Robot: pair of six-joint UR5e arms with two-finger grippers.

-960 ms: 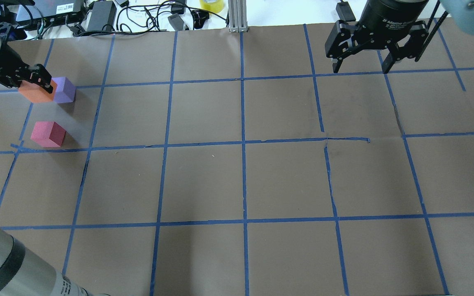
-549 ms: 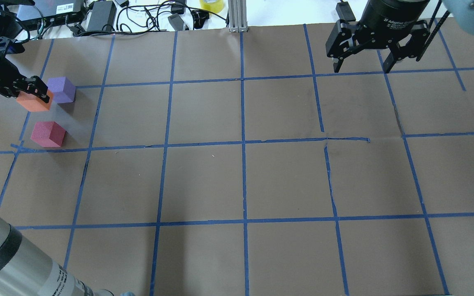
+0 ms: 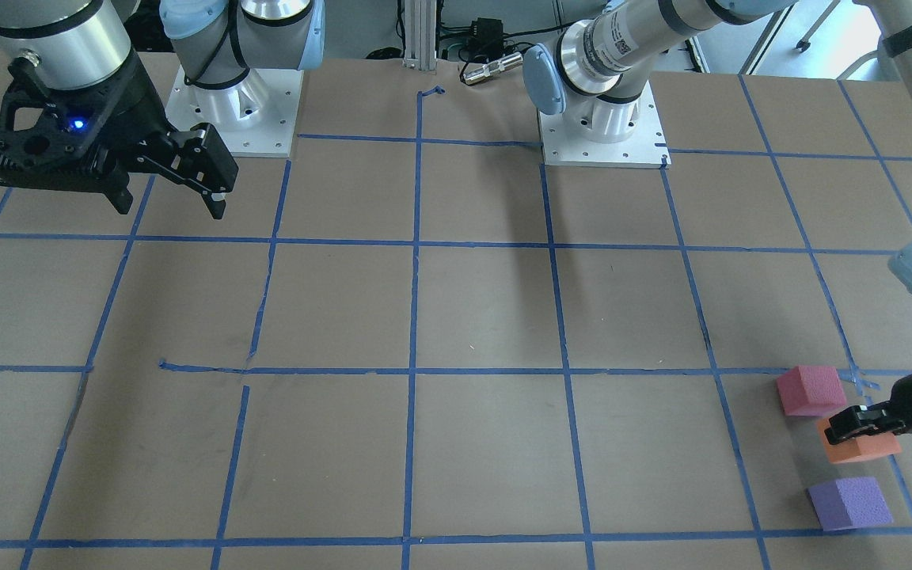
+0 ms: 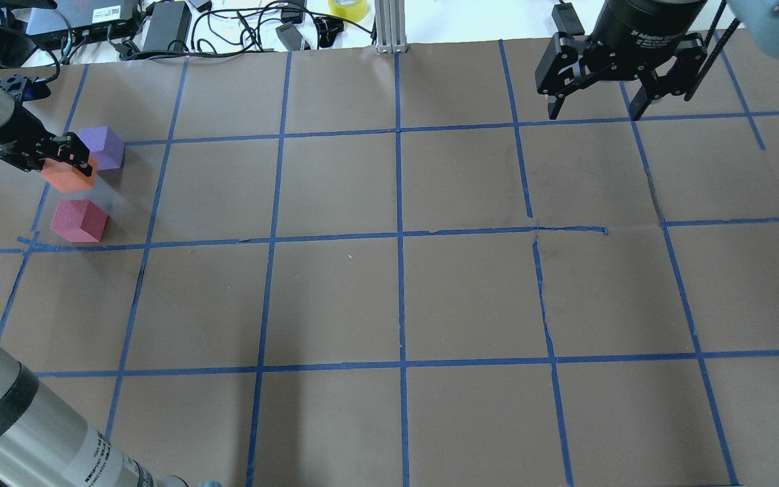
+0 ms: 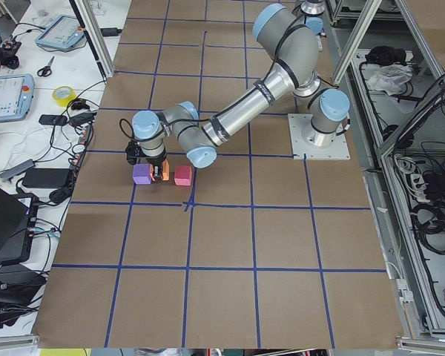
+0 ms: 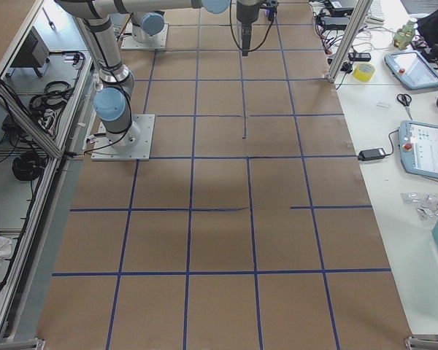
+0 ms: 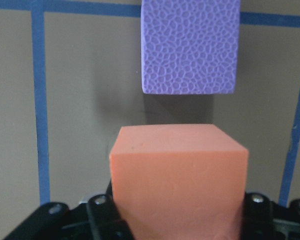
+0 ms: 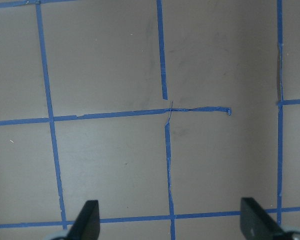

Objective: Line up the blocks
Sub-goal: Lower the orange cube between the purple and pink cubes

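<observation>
My left gripper (image 4: 59,161) is shut on the orange block (image 4: 69,176), low over the brown table at its far left. The wrist view shows the orange block (image 7: 177,180) between the fingers, with the purple block (image 7: 190,45) just beyond it, a small gap apart. In the overhead view the purple block (image 4: 105,146) lies beyond the orange one and the pinkish-red block (image 4: 78,220) lies nearer. The front view shows pinkish-red (image 3: 811,390), orange (image 3: 860,445) and purple (image 3: 850,503) roughly in a row. My right gripper (image 4: 592,111) is open and empty, high at the far right.
Blue tape lines (image 4: 399,237) grid the brown table cover. Cables, power bricks (image 4: 166,24) and a yellow tape roll (image 4: 349,8) lie past the far edge. An aluminium post (image 4: 389,27) stands at the far middle.
My left gripper has carried the orange block nearer to me, from beside the purple block to between the purple and pinkish-red blocks. The right arm has not moved.
</observation>
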